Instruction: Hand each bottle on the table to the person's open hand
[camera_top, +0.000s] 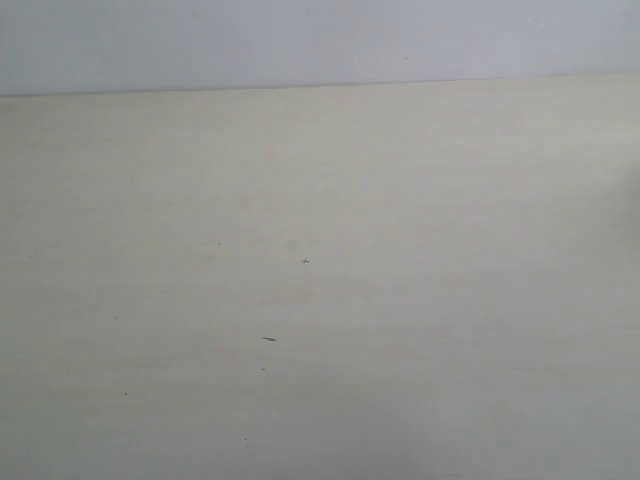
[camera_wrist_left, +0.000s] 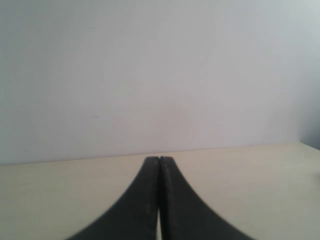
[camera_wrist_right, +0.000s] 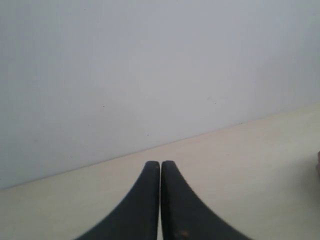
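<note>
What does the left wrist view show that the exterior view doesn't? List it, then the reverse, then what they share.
Only the left wrist view: the left gripper, its dark jaws pressed together. Only the exterior view: tiny dark specks. Both: the pale table meeting a plain wall behind it.

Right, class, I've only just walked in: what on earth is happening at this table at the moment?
Nothing is being handled right now. The left gripper and the right gripper are both shut with nothing between their jaws, each held well above the table and facing a pale wall. The exterior view shows only bare tabletop with a few tiny dark specks; no bottle or open hand shows in any view.
</note>
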